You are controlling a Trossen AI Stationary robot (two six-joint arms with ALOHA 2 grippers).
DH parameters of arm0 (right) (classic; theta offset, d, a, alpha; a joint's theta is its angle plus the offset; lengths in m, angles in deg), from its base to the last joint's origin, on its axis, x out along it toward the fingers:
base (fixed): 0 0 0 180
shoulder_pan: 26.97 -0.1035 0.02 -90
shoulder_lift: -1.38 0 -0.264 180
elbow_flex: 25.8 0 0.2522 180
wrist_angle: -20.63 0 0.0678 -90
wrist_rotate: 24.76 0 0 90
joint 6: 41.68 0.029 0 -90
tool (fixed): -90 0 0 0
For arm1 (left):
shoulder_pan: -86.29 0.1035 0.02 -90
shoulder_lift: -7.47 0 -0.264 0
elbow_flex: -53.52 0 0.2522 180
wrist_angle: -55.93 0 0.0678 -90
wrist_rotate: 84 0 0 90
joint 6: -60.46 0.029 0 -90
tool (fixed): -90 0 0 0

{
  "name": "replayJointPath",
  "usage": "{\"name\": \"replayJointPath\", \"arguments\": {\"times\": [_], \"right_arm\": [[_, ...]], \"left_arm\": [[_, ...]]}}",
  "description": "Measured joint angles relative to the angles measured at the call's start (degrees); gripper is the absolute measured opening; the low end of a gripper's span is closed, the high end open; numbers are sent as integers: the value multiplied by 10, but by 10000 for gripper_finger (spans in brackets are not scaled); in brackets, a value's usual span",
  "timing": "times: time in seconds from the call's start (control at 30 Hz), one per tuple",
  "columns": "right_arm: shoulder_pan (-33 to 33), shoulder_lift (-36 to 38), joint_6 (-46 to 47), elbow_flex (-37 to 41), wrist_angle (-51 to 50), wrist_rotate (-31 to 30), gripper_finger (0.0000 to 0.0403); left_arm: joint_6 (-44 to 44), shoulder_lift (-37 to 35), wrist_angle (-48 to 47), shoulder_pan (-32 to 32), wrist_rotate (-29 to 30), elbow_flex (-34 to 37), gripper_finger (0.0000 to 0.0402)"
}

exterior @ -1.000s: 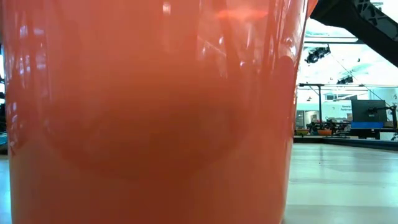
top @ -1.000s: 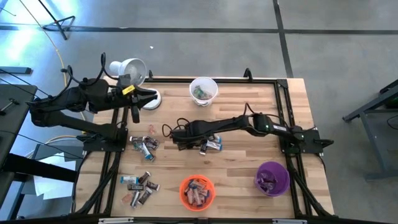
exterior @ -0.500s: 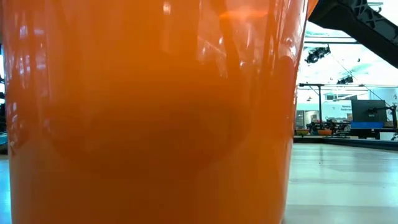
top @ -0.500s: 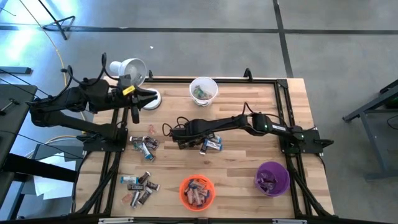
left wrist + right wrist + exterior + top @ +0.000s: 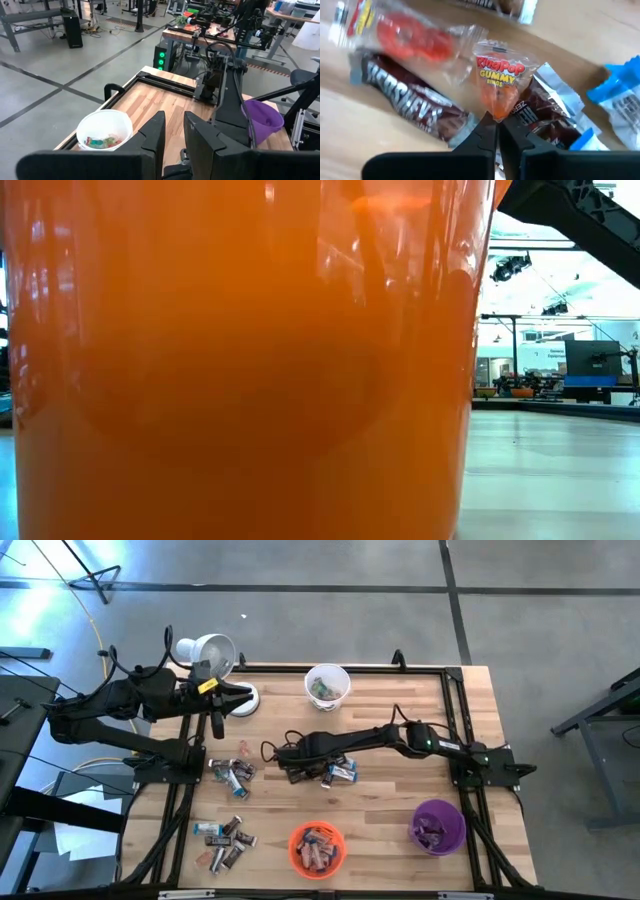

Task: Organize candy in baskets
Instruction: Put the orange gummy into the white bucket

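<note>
**Right tool closed on a gummy packet**

The right tool (image 5: 496, 127), spread a second ago over the middle heap, is now pressed together on the lower tip of a clear Ring Pop gummy packet (image 5: 501, 80); the pick appears made, so a lift toward a basket is judged to be next. The packet is crinkly film over an orange sweet, lying among a long brown Hershey's bar (image 5: 412, 102), a glossy red-filled packet (image 5: 412, 37) and blue-silver wrappers (image 5: 622, 100).

The left tool (image 5: 172, 135) is held at the far left by the lamp (image 5: 212, 652), fingers slightly apart, nothing between them.

On the wooden desk (image 5: 390, 800), loose candy (image 5: 225, 835) lies near left. The round plastic baskets are set apart: white basket (image 5: 327, 683) far, orange basket (image 5: 316, 846) near, purple basket (image 5: 437, 825) near right.
</note>
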Motion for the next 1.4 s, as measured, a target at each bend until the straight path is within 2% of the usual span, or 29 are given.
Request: {"name": "replayJointPath", "arguments": {"times": [0.4, 0.73, 0.83, 1.13, 1.3, 1.4], "right_arm": [[-2, 61, -10, -3, -31, -29, 0], [25, 152, -25, -5, -65, -157, 0], [52, 164, -62, -5, -52, -191, 0], [160, 165, -203, -5, -36, -217, 0], [214, 163, -277, -2, -36, -175, 1], [232, 160, -331, -1, -24, -173, 6]], "left_arm": [[0, 0, 0, 0, 0, 0, 55], [0, 0, 4, 0, 0, 0, 55], [0, 0, 8, 0, 1, 0, 55], [0, 12, 45, 0, 31, 0, 55], [14, 25, 66, 0, 59, 1, 55], [15, 32, 76, 0, 68, 1, 55]]}}
